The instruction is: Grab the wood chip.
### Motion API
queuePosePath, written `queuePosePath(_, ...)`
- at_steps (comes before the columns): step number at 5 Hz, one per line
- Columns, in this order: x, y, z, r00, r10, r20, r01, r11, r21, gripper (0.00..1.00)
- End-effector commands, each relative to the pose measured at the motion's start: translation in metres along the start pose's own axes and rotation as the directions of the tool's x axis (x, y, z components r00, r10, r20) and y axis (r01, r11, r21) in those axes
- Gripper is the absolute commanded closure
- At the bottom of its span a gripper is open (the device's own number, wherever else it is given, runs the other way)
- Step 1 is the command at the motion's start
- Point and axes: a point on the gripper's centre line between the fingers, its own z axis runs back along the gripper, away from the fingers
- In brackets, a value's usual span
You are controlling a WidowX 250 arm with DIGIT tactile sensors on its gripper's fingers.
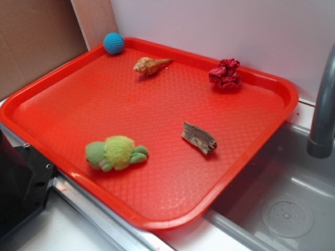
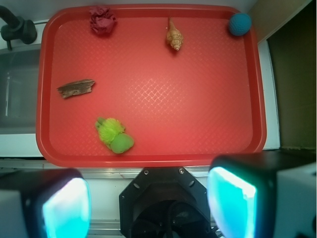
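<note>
The wood chip (image 1: 199,137) is a small flat grey-brown piece with jagged ends. It lies on the red tray (image 1: 63,94) toward its right side, and in the wrist view (image 2: 76,89) it lies near the tray's left edge. My gripper (image 2: 148,206) is open and empty, its two pads far apart, high above the robot base at the tray's near edge. It is far from the chip. The gripper does not show in the exterior view.
On the tray (image 2: 198,99) also lie a green plush (image 1: 116,152), a tan spiral seashell (image 1: 151,65), a crumpled red cloth (image 1: 225,73) and a blue ball (image 1: 113,43). A sink with a grey tap (image 1: 323,115) is at the right. The black robot base (image 2: 163,203) sits below.
</note>
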Motion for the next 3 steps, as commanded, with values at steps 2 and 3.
queuePosePath(2,0.044,-0.04,-0.021,0.982,0.163,0.09,-0.161,0.986,-0.031,0.0)
queuePosePath(3,0.068,-0.063,-0.047,0.928,0.328,0.176,-0.333,0.943,0.003,0.0)
